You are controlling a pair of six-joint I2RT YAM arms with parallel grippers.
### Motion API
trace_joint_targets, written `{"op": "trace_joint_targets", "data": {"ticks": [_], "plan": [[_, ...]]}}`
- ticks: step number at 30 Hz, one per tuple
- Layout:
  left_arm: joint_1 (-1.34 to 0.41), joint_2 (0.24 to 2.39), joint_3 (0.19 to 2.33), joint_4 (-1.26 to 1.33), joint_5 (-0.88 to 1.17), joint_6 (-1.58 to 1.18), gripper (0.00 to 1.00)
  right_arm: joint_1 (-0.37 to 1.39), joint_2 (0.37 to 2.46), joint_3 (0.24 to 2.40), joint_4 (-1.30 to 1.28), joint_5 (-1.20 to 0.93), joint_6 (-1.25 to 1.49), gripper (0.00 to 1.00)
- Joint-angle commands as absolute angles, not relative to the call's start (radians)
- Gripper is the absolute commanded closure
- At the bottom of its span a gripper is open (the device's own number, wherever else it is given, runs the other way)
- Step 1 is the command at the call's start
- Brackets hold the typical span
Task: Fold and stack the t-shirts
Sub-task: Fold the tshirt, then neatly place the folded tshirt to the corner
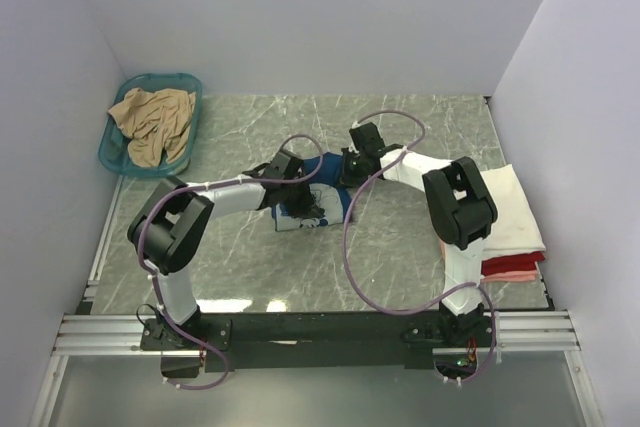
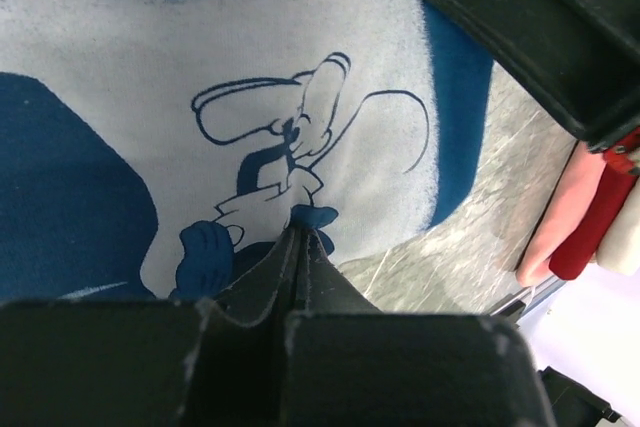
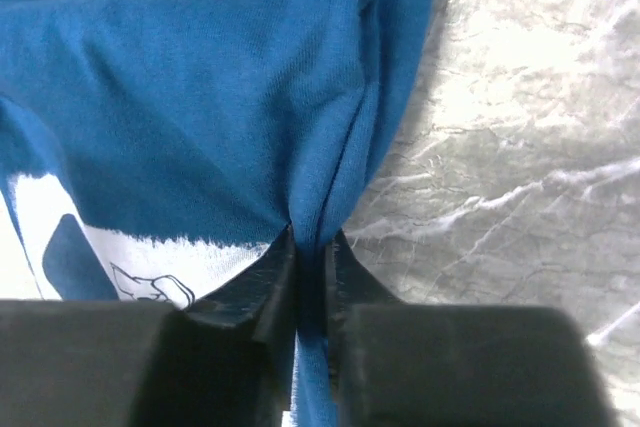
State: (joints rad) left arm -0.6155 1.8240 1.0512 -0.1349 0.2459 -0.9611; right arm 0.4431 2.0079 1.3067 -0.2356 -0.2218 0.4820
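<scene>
The dark blue t-shirt with a white print [image 1: 312, 203] lies bunched at the table's middle, between both arms. My left gripper [image 1: 296, 175] is shut on its printed cloth; in the left wrist view the closed gripper [image 2: 300, 237] meets the blue t-shirt [image 2: 150, 97] at the cartoon print. My right gripper [image 1: 352, 165] is shut on a fold of the blue t-shirt [image 3: 220, 97], which runs pinched between the jaws of the gripper [image 3: 310, 247]. A tan t-shirt [image 1: 152, 123] lies in the basket. Cream-white [image 1: 512, 209], red [image 1: 508, 264] and pink [image 1: 505, 274] folded t-shirts form a stack at the right.
The teal plastic basket [image 1: 118, 161] stands at the far left corner. The folded stack sits near the table's right edge, and shows in the left wrist view [image 2: 590, 227]. Grey marble tabletop [image 1: 420, 127] lies behind the arms. White walls enclose three sides.
</scene>
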Motion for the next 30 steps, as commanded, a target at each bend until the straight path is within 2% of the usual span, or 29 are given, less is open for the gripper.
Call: {"op": "trace_joint_targets", "data": {"ticks": [1, 2, 14, 16, 20, 25, 30], "plan": [[-0.604, 1.786, 1.114, -0.216, 0.224, -0.92, 0.99, 0.459, 2.031, 1.293, -0.302, -0.117, 0.54, 0.93], [-0.595, 1.773, 1.124, -0.227, 0.221, -0.913, 0.99, 0.459, 2.023, 1.29, -0.316, -0.091, 0.551, 1.0], [-0.565, 1.48, 1.062, -0.298, 0.255, -0.9, 0.96, 0.41, 1.847, 1.29, -0.56, 0.303, 0.82, 1.0], [-0.563, 1.433, 1.049, -0.299, 0.261, -0.899, 0.96, 0.394, 1.848, 1.342, -0.688, 0.407, 0.909, 1.0], [-0.565, 1.378, 1.014, -0.305, 0.284, -0.894, 0.95, 0.348, 1.908, 1.471, -0.868, 0.477, 0.974, 1.0], [-0.565, 1.347, 1.005, -0.318, 0.317, -0.884, 0.96, 0.255, 1.977, 1.67, -1.089, 0.509, 1.048, 1.0], [-0.565, 1.327, 1.005, -0.33, 0.339, -0.873, 0.96, 0.134, 1.968, 1.79, -1.186, 0.5, 1.089, 1.0]]}}
